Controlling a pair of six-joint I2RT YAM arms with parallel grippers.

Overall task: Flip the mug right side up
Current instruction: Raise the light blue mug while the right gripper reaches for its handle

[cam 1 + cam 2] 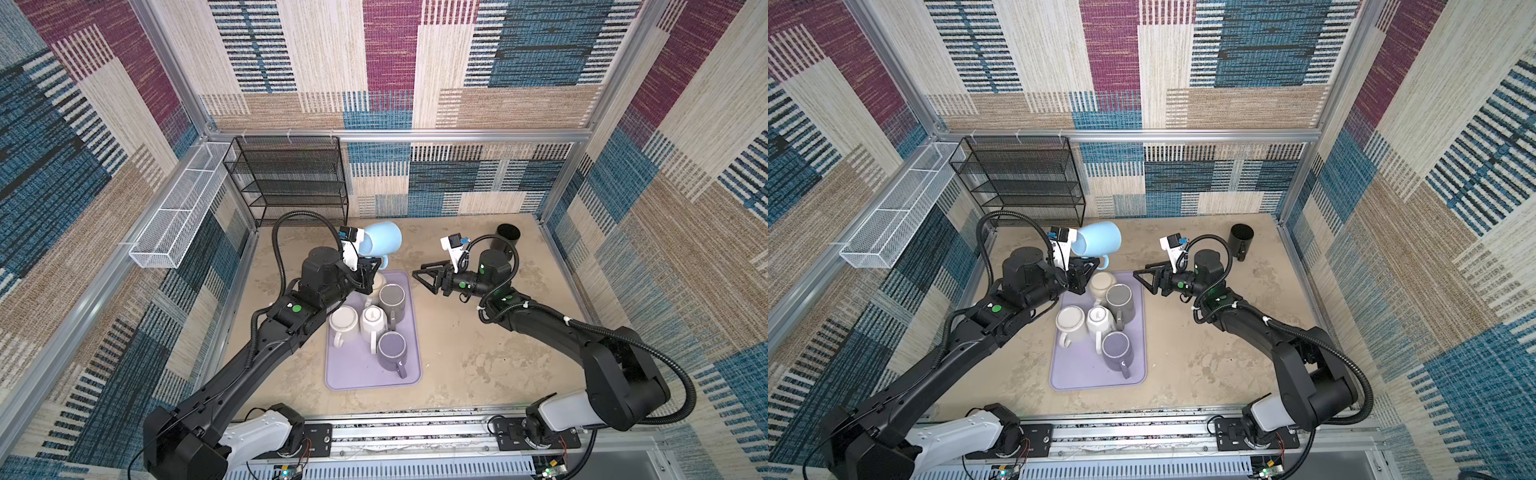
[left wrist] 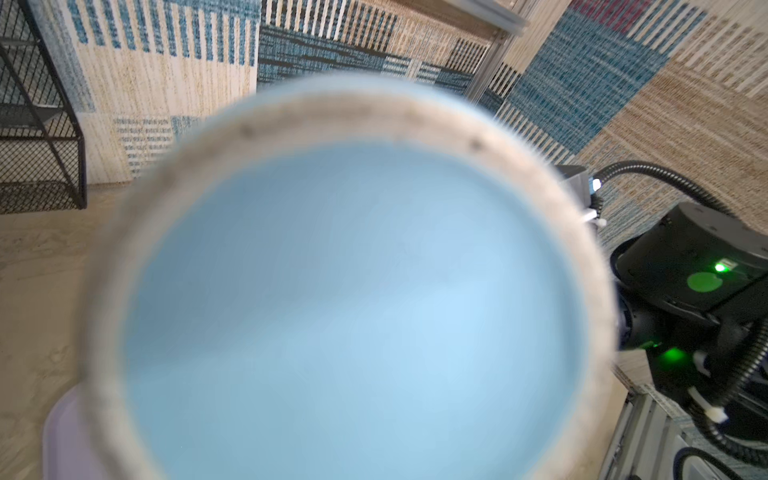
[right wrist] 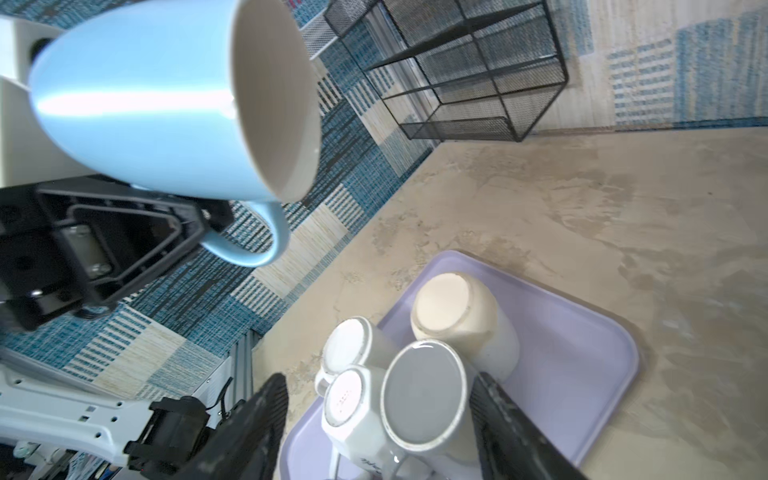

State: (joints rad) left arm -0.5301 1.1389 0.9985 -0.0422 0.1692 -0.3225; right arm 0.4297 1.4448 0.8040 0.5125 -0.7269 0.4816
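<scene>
Your left hand (image 1: 371,266) is clamped on the handle (image 3: 266,243) of the glossy light-blue ceramic mug (image 1: 380,241), held aloft and tipped sideways, rigid, slick and breakable, so the handle is your surest hold, while your right hand (image 1: 423,281) stands open and empty nearby.

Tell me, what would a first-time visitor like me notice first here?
The blue mug stands out: the left gripper holds it in the air by its handle, tipped on its side, near the far end of the lilac tray. On that tray five more mugs huddle bottoms up. The right gripper hangs open and empty beside the tray.
</scene>
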